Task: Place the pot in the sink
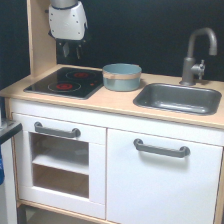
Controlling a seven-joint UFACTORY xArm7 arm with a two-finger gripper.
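The pot (121, 77), round, grey-blue with a tan band below its rim, stands upright on the wooden counter between the hob and the sink. The sink (179, 98), a dark grey rectangular basin, is set in the counter at the exterior view's right and looks empty. My gripper (70, 51) hangs from the white arm at the upper left, above the back of the hob, well left of and above the pot. Its dark fingers (65, 50) point down with nothing between them; I cannot tell how far apart they stand.
A black two-burner hob (64, 82) with red rings lies left of the pot. A grey tap (196, 52) rises behind the sink. A wooden side panel (41, 35) stands at the back left. White cabinet doors with grey handles are below the counter.
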